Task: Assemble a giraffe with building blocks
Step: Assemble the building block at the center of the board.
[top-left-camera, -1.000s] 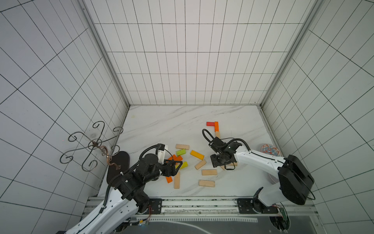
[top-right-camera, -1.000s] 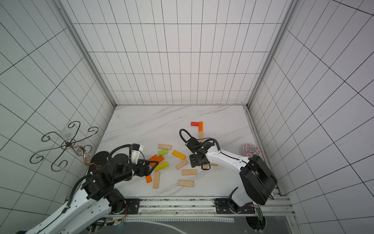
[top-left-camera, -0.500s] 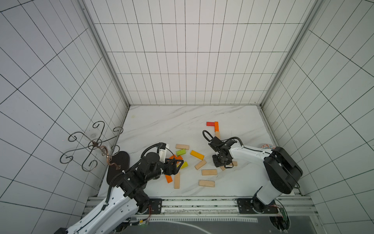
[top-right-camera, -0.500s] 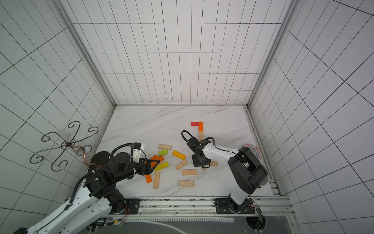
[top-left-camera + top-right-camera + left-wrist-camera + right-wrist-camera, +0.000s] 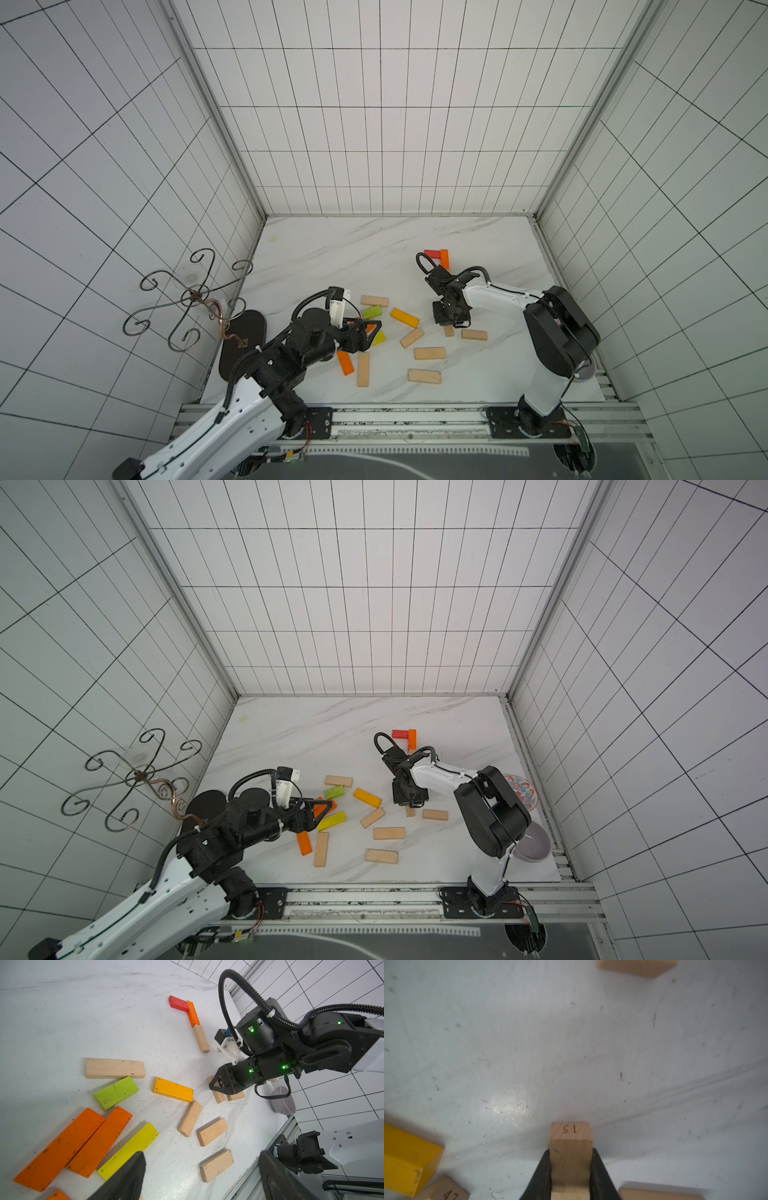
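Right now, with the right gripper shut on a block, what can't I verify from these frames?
- Held natural block: rear end cut off by the frame edge in the right wrist view; in both top views the right gripper covers most of it.
- Paired orange blocks: largely under the left gripper in both top views.
- Patterned plate: partly behind the right arm in a top view.

Right wrist view: pale wooden rectangular block (image 5: 571, 1142) held in the right gripper (image 5: 571, 1152) has "15" marked in dark digits on its end face, seen upside down. Second pale wooden block (image 5: 446, 1192), just beside the yellow painted wooden block (image 5: 406, 1159), shows two digits, "4" then probably "7", partly cut off. Lilac round bowl (image 5: 283, 1103) in left wrist view has faint lettering, too small to read
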